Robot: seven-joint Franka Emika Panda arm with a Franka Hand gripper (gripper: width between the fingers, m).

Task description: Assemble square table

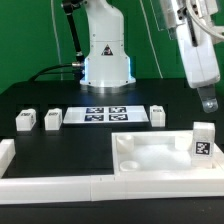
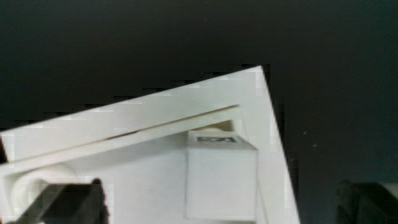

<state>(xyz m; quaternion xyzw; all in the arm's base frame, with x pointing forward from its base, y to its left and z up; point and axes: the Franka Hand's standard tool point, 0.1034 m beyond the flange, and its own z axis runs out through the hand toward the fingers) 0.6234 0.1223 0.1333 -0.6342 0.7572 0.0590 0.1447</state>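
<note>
The square table's white slab (image 1: 150,158) lies at the front of the exterior view's right, with a raised rim and corner sockets. One tagged leg block (image 1: 202,141) stands upright on its near right corner. My gripper (image 1: 208,103) hangs just above that leg, open and holding nothing. Three more leg blocks sit on the black table: two on the exterior view's left (image 1: 25,121) (image 1: 52,118) and one on its right (image 1: 158,114). In the wrist view the slab's corner (image 2: 125,150) and the standing leg (image 2: 226,165) lie below my open gripper (image 2: 217,203), whose dark fingers (image 2: 63,205) stand wide on either side.
The marker board (image 1: 105,116) lies flat between the loose legs. White border rails run along the front edge (image 1: 60,186) and the left side (image 1: 5,150). The robot's base (image 1: 105,60) stands at the back, with cables beside it.
</note>
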